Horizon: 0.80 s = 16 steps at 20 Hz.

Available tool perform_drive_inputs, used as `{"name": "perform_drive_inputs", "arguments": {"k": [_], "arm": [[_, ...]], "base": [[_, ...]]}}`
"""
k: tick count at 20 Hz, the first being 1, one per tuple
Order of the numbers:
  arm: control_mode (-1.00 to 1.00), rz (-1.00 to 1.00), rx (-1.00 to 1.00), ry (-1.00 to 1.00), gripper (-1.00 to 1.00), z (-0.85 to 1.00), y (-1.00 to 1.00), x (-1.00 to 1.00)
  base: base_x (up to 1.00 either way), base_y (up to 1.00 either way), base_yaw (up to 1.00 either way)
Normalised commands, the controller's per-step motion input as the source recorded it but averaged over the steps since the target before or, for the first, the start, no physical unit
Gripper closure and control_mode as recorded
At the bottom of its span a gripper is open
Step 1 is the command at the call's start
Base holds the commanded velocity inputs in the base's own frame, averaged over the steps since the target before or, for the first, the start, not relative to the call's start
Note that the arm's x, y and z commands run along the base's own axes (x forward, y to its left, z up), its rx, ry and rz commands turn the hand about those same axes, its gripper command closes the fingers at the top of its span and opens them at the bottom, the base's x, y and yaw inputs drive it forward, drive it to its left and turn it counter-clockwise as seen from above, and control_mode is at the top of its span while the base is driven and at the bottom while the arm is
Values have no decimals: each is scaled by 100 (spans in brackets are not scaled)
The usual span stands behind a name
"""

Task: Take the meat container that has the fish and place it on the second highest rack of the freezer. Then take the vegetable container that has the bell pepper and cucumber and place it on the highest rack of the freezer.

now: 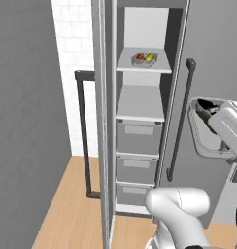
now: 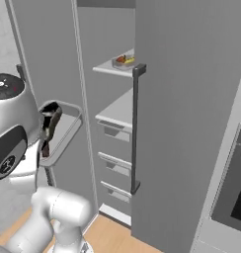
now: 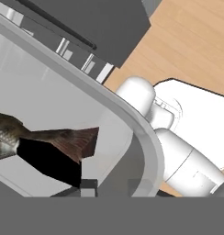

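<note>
Two containers (image 1: 206,130), one fish (image 3: 49,140)

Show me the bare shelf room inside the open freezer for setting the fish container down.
The second shelf, between the top shelf and the drawers, is bare across its whole width. The top shelf already carries the vegetable container near its middle, leaving only narrow strips beside it. The tool holds the fish container.

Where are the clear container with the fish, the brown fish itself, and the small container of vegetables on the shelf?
clear container with the fish (image 3: 148,142), hand view, curved rim.
brown fish (image 3: 70,140), hand view, tail fin.
small container of vegetables (image 1: 144,59), left base view, its middle.
</note>
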Motion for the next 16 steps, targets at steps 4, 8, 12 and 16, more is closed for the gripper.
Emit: {"name": "perform_drive_inputs", "arguments": {"k": [4,8,12,16], "arm": [[100,0,0,0,100,0,0,0],[100,0,0,0,100,0,0,0],[100,0,0,0,100,0,0,0],[100,0,0,0,100,0,0,0]], "base": [[43,6,11],[77,-31,15],[76,19,7],[57,13,4]]}}
